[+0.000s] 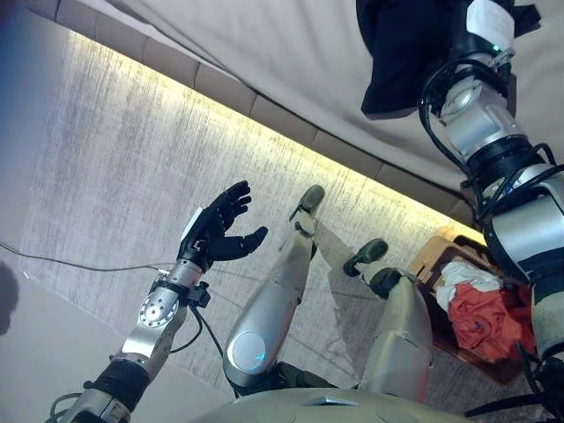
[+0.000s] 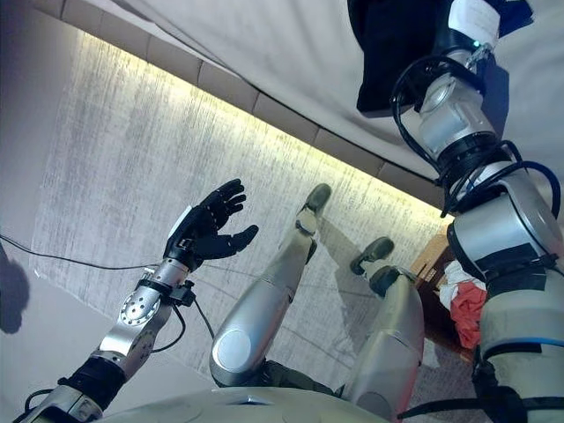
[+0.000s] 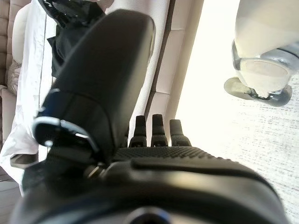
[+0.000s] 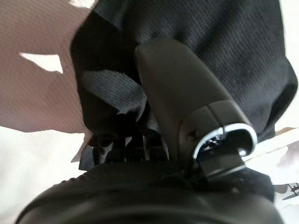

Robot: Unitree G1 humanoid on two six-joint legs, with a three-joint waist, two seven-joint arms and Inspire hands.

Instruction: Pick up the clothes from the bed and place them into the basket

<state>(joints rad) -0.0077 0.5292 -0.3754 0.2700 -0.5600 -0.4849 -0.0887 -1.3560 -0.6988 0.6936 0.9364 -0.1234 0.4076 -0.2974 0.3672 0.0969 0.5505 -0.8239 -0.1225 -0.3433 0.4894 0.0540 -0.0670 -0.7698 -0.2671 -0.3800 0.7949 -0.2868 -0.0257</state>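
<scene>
A black garment (image 1: 401,53) lies bunched on the beige bed (image 1: 291,53), its crumpled bulk showing no clear long axis. The right hand (image 4: 177,107) has its fingers and thumb open against the dark cloth. The left hand (image 1: 220,231) is held over the floor with relaxed fingers, empty, well apart from the wooden basket (image 1: 436,256), which holds red and white clothes (image 1: 476,313).

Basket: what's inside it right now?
In the wooden basket lie a red garment and a white garment. The robot's arm covers its far side; anything beneath the clothes is hidden.
</scene>
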